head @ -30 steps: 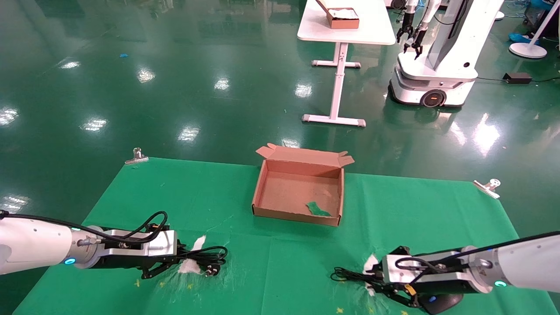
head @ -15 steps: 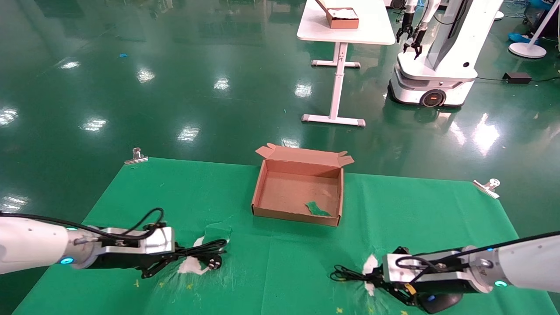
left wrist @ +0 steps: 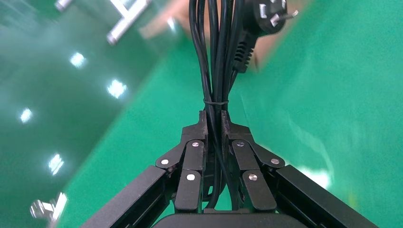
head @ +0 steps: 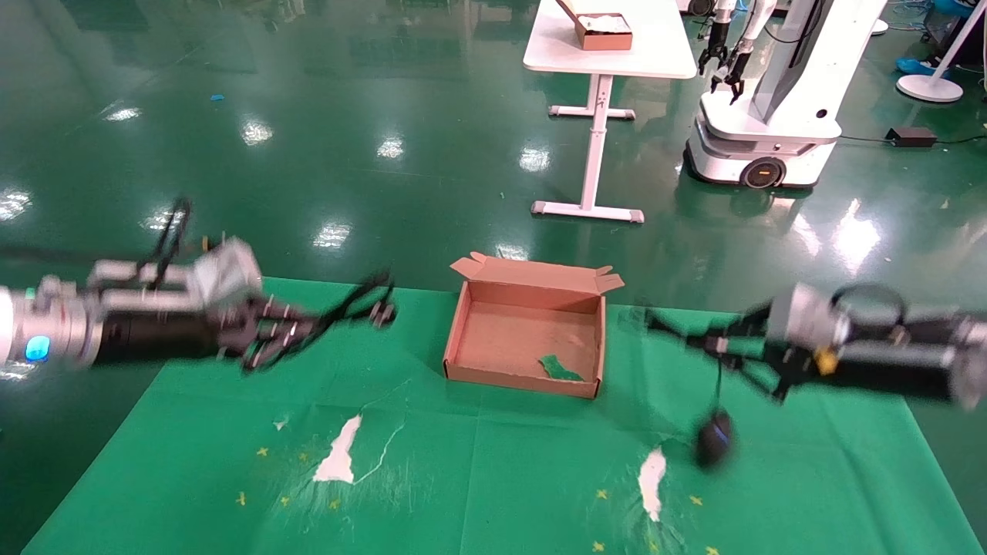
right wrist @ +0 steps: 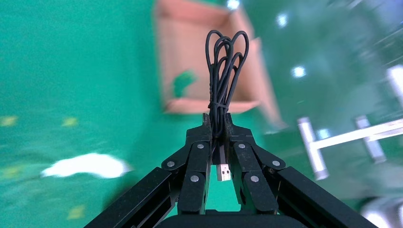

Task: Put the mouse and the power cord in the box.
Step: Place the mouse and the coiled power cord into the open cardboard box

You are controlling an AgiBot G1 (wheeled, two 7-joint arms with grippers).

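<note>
Black mouse (head: 714,448), black power cord (head: 356,310), brown box (head: 527,381), green cloth (head: 493,478) with white tears.

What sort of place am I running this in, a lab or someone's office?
Likely a robotics lab or test hall: a glossy green floor, another wheeled robot by a white table, and a clipped-down green cloth as workbench.

**A count of what's out**

One mouse (head: 715,448). One power cord (head: 356,309). One box (head: 527,337) on the green surface (head: 493,470), with one green scrap (head: 560,368) inside. Two pincers: the left pincer (head: 297,333) and the right pincer (head: 698,341). Two metal clips (head: 241,275) at the far corners. Two white torn patches (head: 339,459) in the cloth.
</note>
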